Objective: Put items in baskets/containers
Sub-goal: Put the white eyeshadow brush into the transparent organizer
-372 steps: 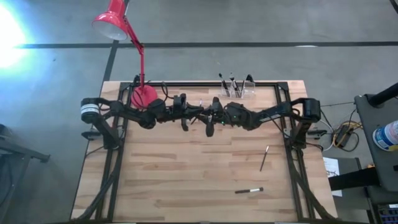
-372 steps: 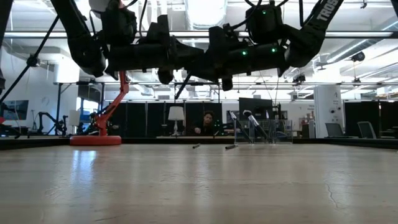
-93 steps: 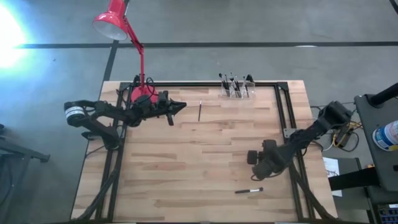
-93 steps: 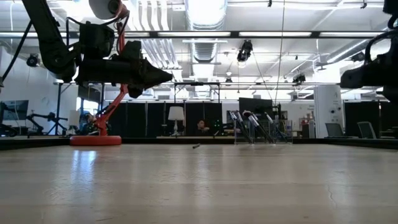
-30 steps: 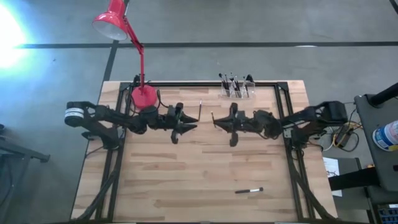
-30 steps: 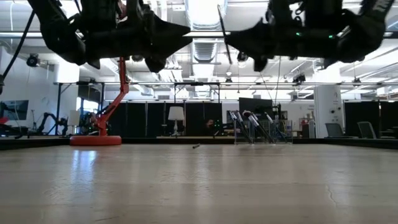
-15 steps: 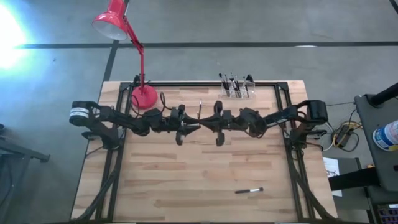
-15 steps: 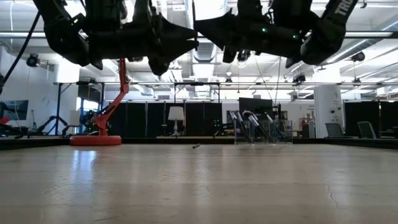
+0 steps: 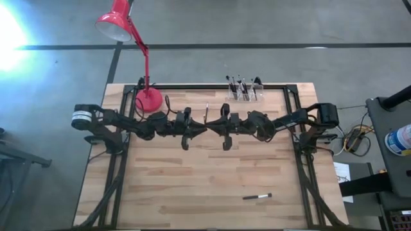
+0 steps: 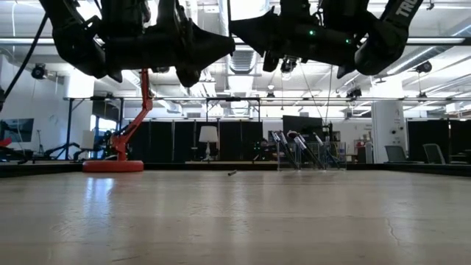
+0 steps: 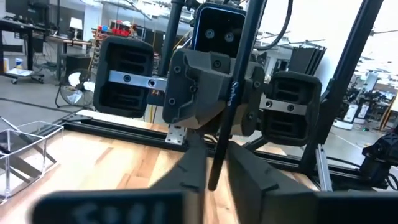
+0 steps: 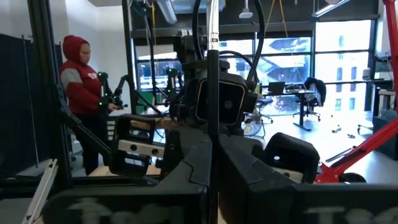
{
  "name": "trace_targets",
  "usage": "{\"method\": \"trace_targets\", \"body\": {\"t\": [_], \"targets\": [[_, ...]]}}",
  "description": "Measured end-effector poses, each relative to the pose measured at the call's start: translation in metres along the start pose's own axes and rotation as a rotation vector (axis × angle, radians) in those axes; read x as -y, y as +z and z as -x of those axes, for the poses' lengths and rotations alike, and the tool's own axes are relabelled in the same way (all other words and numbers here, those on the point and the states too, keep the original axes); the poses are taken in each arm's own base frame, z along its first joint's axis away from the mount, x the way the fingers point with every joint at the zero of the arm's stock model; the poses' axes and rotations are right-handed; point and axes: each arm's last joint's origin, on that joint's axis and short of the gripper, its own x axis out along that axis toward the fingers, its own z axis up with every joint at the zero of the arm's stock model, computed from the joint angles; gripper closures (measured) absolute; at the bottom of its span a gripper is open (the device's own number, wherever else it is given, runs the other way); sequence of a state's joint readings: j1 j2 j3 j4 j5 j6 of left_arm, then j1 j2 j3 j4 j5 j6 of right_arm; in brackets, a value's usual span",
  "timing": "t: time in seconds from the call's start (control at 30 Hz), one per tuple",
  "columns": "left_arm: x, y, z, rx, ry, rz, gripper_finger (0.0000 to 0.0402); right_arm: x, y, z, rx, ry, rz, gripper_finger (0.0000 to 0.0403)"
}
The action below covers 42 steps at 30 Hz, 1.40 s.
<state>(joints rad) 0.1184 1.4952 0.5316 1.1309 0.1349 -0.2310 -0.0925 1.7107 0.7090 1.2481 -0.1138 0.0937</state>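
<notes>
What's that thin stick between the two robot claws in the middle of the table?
A makeup brush, seen from the high view, stands between the left gripper and the right gripper. Both wrist views show each gripper's fingers around its dark handle.

You look straight down on the desk [image 9: 192,179]; low view sits level; wrist cameras face each other closely.

Low view: two dark grippers hang high over the pale wooden tabletop [image 10: 235,221], tips nearly meeting near centre: left gripper [image 10: 224,46], right gripper [image 10: 237,29]. Red desk lamp base [image 10: 112,165] sits far left. Small clear plastic organiser [image 10: 298,154] holds slanted dark brushes. One thin dark brush [image 10: 232,174] lies flat near the table's far edge.
</notes>
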Motion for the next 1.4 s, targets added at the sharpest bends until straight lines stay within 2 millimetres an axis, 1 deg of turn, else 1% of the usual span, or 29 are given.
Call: {"method": "trace_targets", "body": {"t": [0.07,0.1,0.23,0.33,0.43,0.53,0.6,0.7,0.8,0.9,1.0,1.07,1.2,1.3,1.4], "targets": [[0.000,0.001,-0.001,0.001,-0.001,-0.004,0.0380,0.000,0.000,0.000,0.000,-0.001,-0.004,0.0390],[0.000,0.001,-0.001,0.002,0.000,-0.006,0.0388,0.000,0.000,0.000,0.000,-0.001,-0.011,0.0390],[-0.002,0.001,-0.001,-0.003,0.007,-0.003,0.0394,0.001,-0.001,0.000,-0.013,-0.015,-0.088,0.0390],[-0.006,-0.002,0.000,-0.032,0.042,0.008,0.0396,0.005,-0.002,0.001,-0.070,-0.039,-0.100,0.0384],[-0.011,-0.005,0.001,-0.062,0.100,0.004,0.0397,0.009,0.001,0.005,-0.157,-0.094,-0.106,0.0358],[-0.014,-0.008,0.002,-0.092,0.137,-0.003,0.0399,0.010,0.012,0.011,-0.231,-0.161,-0.101,0.0321],[-0.014,-0.009,0.002,-0.100,0.140,-0.009,0.0399,0.011,0.023,0.013,-0.237,-0.185,-0.096,0.0297],[-0.014,-0.009,0.003,-0.102,0.140,-0.016,0.0399,0.010,0.034,0.014,-0.218,-0.184,-0.097,0.0266],[-0.015,-0.010,0.003,-0.106,0.142,-0.017,0.0400,0.009,0.039,0.010,-0.200,-0.178,-0.100,0.0245],[-0.015,-0.010,0.003,-0.110,0.140,-0.016,0.0400,0.011,0.037,0.004,-0.201,-0.184,-0.116,0.0236],[-0.015,-0.010,0.003,-0.111,0.139,-0.016,0.0400,0.014,0.035,-0.004,-0.206,-0.189,-0.119,0.0234],[-0.015,-0.010,0.003,-0.111,0.139,-0.016,0.0400,0.015,0.037,-0.010,-0.191,-0.186,-0.118,0.0237],[-0.015,-0.011,0.003,-0.115,0.140,-0.015,0.0400,0.016,0.038,-0.021,-0.183,-0.183,-0.106,0.0251],[-0.015,-0.012,0.004,-0.122,0.141,-0.015,0.0400,0.016,0.040,-0.025,-0.173,-0.181,-0.091,0.0281],[-0.015,-0.013,0.004,-0.133,0.144,-0.013,0.0396,0.016,0.040,-0.025,-0.174,-0.180,-0.083,0.0329]]}}
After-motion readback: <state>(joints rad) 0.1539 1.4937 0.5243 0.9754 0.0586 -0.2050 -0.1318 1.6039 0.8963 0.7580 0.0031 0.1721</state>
